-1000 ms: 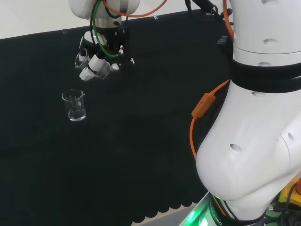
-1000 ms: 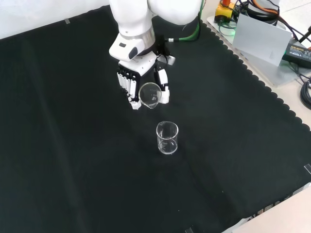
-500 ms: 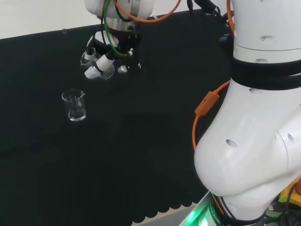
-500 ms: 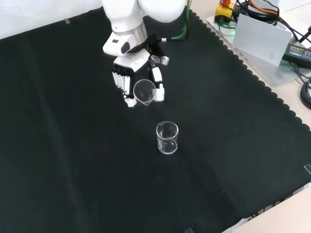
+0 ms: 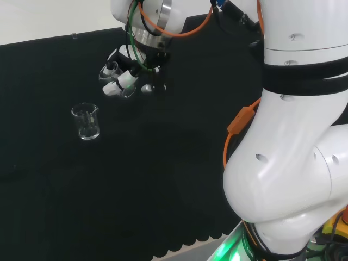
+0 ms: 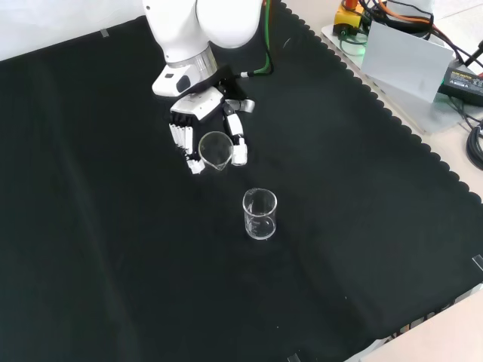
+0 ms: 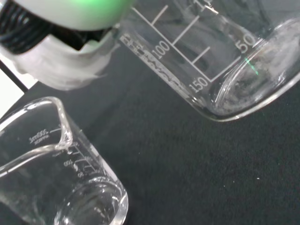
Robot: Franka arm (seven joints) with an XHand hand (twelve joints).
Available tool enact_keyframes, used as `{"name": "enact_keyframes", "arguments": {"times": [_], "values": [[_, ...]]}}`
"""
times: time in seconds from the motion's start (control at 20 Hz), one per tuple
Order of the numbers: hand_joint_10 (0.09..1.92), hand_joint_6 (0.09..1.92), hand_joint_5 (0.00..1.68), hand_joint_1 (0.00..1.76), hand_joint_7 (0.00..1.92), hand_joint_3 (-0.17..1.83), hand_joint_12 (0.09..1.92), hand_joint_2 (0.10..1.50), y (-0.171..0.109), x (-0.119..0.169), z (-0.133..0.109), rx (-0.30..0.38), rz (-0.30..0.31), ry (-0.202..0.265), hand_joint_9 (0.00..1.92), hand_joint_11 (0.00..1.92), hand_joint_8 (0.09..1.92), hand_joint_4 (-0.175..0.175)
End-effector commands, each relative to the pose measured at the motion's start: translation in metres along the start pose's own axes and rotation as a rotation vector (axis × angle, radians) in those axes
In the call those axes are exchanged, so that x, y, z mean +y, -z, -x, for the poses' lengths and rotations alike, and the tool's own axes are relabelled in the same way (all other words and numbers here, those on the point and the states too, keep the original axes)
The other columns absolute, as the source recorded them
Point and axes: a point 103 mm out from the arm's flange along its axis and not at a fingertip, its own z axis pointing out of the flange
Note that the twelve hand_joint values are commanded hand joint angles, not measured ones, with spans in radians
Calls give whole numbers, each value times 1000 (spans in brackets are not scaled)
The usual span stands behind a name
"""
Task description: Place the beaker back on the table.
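Note:
My hand (image 6: pixel 198 130) hangs above the black cloth with its fingers curled round a small clear beaker (image 6: pixel 214 150), which is tilted with its mouth toward the front camera. In the head view the hand (image 5: pixel 120 79) and the held beaker (image 5: pixel 128 90) are up and to the right of a second clear beaker (image 5: pixel 86 121). That second beaker (image 6: pixel 259 214) stands upright on the cloth, apart from the hand. The wrist view has the held beaker (image 7: pixel 220 61) with its printed scale close up, and the standing beaker (image 7: pixel 56 187) below it.
The black cloth (image 6: pixel 113 264) spreads wide around both beakers. Off its scalloped edge at the front view's right lie a grey box (image 6: pixel 404 56) and cables. The arm's white links (image 5: pixel 293 136) stand at the head view's right.
The hand with its beaker has drifted away from the standing beaker: rightward in the head view, left and slightly down in the front view. The standing beaker has not moved.

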Motion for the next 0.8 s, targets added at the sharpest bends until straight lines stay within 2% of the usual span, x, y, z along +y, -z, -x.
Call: {"name": "enact_keyframes", "arguments": {"times": [0.05,0.25,0.8], "values": [[87,607,1303,1161,1841,622,712,667,-15,5,14,94,51,-28,1705,1402,87,53],[87,602,1305,1159,1835,619,715,668,-28,10,19,135,54,-41,1705,1398,87,70],[87,594,1308,1158,1832,614,715,668,-51,28,20,176,41,-8,1701,1386,87,74]]}}
